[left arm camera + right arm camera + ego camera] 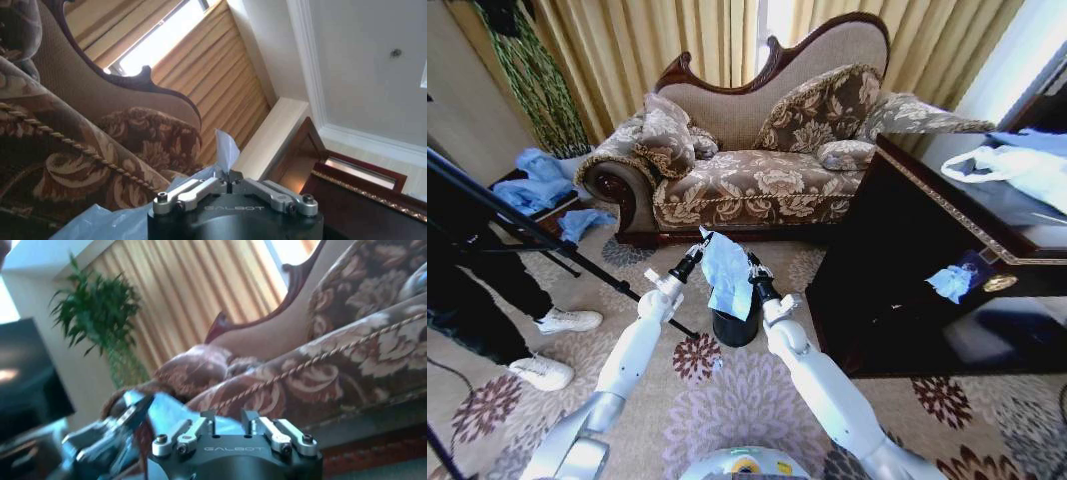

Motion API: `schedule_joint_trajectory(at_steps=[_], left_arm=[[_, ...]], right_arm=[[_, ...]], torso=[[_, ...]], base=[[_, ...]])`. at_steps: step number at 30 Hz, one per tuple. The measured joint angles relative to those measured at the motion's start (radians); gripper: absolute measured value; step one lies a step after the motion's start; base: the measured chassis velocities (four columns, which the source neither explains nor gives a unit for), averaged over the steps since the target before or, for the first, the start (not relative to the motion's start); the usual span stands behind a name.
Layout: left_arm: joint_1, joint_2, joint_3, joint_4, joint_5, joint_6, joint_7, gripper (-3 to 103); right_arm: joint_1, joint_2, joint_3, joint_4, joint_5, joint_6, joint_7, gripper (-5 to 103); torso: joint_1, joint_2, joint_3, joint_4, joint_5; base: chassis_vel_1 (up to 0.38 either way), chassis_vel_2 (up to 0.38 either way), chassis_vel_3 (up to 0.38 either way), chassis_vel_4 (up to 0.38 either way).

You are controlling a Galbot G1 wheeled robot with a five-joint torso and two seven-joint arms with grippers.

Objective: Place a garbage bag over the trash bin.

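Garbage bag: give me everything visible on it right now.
The garbage bag is thin, crinkly, translucent light-blue plastic, hanging as a crumpled sheet between both arms, over the black trash bin and covering its top. The left gripper pinches its upper corner with jaws shut, film poking out above them; the right gripper is opening beside its other edge.

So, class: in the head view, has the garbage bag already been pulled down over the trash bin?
No, the garbage bag hangs bunched above the trash bin, held by the left hand only.

Downward head view; upward wrist views, sofa [757, 170] shared.
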Motion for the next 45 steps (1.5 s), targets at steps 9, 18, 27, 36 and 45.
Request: schedule_joint_trajectory(at_steps=[9,18,27,36,45], left_arm=[[0.029,-0.01,-0.007,-0.034,0.018,0.0,-0.005,0],[0.035,-0.004,-0.01,-0.048,0.019,0.002,-0.007,0],[0.046,-0.007,-0.007,-0.06,0.034,0.002,-0.008,0],[0.055,-0.024,0.002,-0.01,0.084,-0.005,-0.008,0],[0.083,-0.004,0.015,0.014,0.142,-0.004,-0.01,0]], right_arm=[[0.045,0.122,-0.028,-0.192,-0.072,0.031,-0.014,60],[0.043,0.09,-0.038,-0.209,-0.068,0.007,-0.033,91],[0.018,0.153,-0.073,-0.342,-0.138,0.046,-0.059,100],[0.023,0.083,-0.027,-0.221,-0.074,0.021,-0.022,100],[0.051,0.008,0.019,-0.132,-0.003,-0.008,-0.005,100]], torso=[[0.0,0.0,0.0,0.0008,0.0003],[0.0,0.0,0.0,0.0001,0.0001],[0.0,0.0,0.0,0.0006,0.0003],[0.0,0.0,0.0,0.0001,0.0001],[0.0,0.0,0.0,0.0002,0.0004]], base=[[0.0,0.0,0.0,0.0],[0.0,0.0,0.0,0.0],[0.0,0.0,0.0,0.0],[0.0,0.0,0.0,0.0],[0.0,0.0,0.0,0.0]])
